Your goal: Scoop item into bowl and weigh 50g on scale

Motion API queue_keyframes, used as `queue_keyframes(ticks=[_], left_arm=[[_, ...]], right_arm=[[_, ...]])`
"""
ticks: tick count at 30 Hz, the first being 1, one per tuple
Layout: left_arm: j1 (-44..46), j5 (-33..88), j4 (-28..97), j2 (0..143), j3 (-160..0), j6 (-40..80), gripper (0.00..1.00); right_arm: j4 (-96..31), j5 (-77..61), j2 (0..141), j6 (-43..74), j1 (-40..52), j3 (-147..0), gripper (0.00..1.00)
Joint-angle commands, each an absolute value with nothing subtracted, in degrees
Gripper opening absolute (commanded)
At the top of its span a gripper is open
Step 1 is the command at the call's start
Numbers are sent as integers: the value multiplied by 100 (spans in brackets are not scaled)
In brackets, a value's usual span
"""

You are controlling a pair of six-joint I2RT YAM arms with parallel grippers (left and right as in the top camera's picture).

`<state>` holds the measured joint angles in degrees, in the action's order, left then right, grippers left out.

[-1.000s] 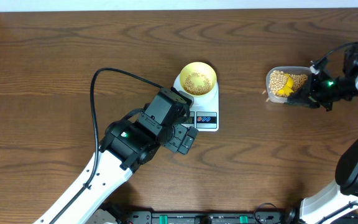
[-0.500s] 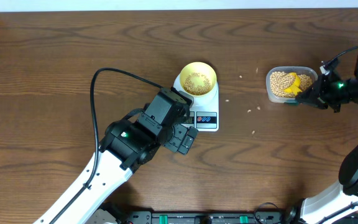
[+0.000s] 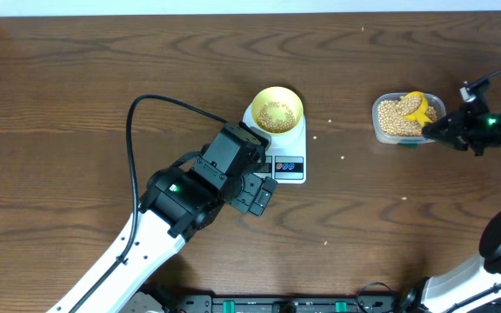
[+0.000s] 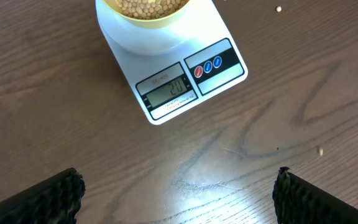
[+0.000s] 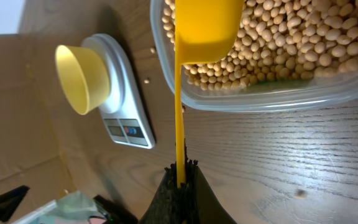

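The pale-yellow bowl point(image 3: 277, 109) holds tan beans and sits on the white scale point(image 3: 290, 152); the scale's display point(image 4: 165, 91) reads about 20. A clear tub point(image 3: 404, 119) at the right is full of beans point(image 5: 291, 37). My right gripper point(image 3: 444, 129) is shut on the handle of a yellow scoop point(image 5: 205, 25), whose cup rests in the tub over the beans. My left gripper point(image 4: 179, 193) is open and empty, hovering over the table just in front of the scale. A few loose beans point(image 3: 342, 158) lie scattered on the table.
The dark wooden table point(image 3: 76, 104) spreads all round. A black cable point(image 3: 159, 103) loops from the left arm. More stray beans lie near the scale point(image 4: 279, 9) and further front point(image 3: 324, 243).
My right gripper has pulled right and turned the scoop, so its cup now lies over the tub's beans. Several beans have scattered across the table. The left arm has not moved.
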<state>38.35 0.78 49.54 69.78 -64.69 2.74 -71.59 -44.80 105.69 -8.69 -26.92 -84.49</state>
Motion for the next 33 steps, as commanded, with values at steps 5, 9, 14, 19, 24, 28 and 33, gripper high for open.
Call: queue_keyframes(ticks=[5, 9, 14, 19, 24, 28, 33], left_arm=[[3815, 64, 4965, 6978, -6598, 222, 99], [3815, 64, 4965, 6978, -6598, 222, 99], [3817, 64, 4965, 6978, -6598, 222, 99], [3817, 64, 4965, 6978, -6598, 222, 99], [3815, 64, 4965, 6978, -6598, 222, 99], [3817, 64, 4965, 6978, -6598, 222, 99], [3817, 64, 4965, 6978, -6598, 222, 99]], right_arm=[[-7301, -5299, 10604, -1328, -2954, -8538, 1], [-7352, -5505, 10604, -1420, -2965, -8538, 1], [-7382, -5776, 10604, -1527, -2965, -8538, 1], [-7443, -6077, 10604, -1557, -2965, -8538, 1], [-7467, -6613, 10604, -1594, -2945, -8538, 1], [-7581, -7017, 10604, -1765, -2864, -8538, 1], [-7703, -7170, 10604, -1865, -2646, -8538, 1]])
